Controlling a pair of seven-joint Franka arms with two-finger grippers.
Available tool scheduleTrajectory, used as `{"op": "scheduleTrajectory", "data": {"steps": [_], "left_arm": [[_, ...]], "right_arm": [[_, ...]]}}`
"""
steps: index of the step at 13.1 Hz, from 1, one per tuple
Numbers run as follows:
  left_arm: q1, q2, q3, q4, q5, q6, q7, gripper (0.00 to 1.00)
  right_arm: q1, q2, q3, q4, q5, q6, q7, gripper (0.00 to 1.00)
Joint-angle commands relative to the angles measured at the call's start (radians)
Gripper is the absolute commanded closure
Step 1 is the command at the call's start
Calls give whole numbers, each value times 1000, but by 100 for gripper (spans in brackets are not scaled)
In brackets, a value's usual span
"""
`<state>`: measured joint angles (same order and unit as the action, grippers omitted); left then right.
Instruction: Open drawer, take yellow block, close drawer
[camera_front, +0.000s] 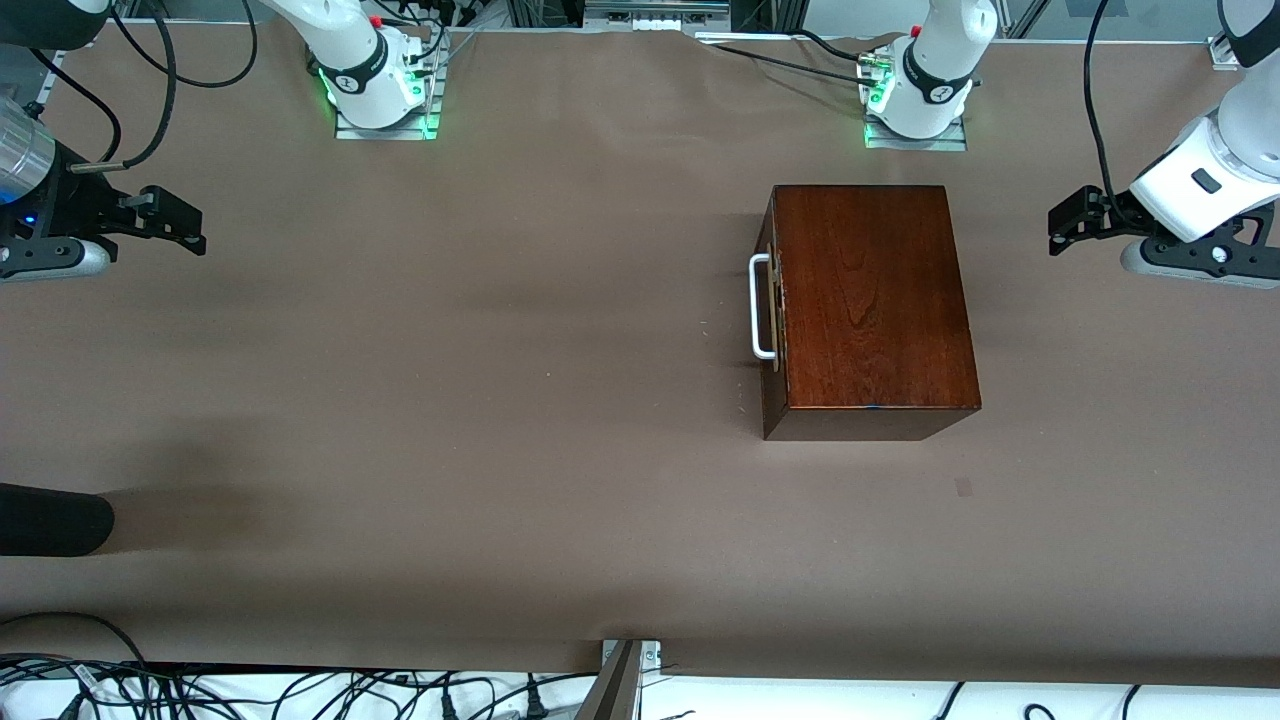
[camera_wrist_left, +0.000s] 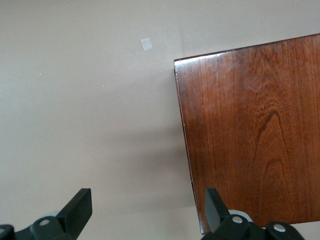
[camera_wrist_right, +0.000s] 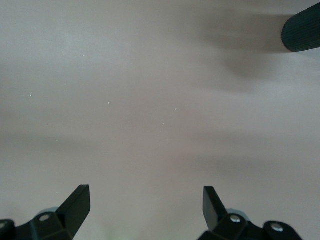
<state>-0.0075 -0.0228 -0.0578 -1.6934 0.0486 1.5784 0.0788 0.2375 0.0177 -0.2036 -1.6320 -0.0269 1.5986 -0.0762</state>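
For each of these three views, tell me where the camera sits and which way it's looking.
Front view: high across the table, facing both bases; shows the shut drawer in its box, and both tools, left tool, right tool, each over bare table.
Left wrist view: on the left wrist, looking down at the box and table; its open fingers show.
Right wrist view: looks down at bare table; open fingers show.
Front and left wrist views share the box.

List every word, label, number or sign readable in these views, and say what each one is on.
None can be read.
Right arm's base: a small round dark mark on its collar, too small to read.
Left arm's base: the same kind of mark, too small to read.
Wooden box, its white bar handle and the table: no text or label.
Left hand and right hand: no markings.
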Motion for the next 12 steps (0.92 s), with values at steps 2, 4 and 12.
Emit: {"op": "scheduleTrajectory", "data": {"steps": [2,4,12], "left_arm": [[-9,7,-83,53,1,-54,-52,0],[-9,38,-167,69,-21,-54,-227,0],[-233,390,-274,341,-72,-41,-428,0]], "right_arm": [[-3,-1,0,14,15,-8,3,0],[-3,-1,0,14,15,-8,1,0],[-3,1,0,14,15,-6,3,0]]}}
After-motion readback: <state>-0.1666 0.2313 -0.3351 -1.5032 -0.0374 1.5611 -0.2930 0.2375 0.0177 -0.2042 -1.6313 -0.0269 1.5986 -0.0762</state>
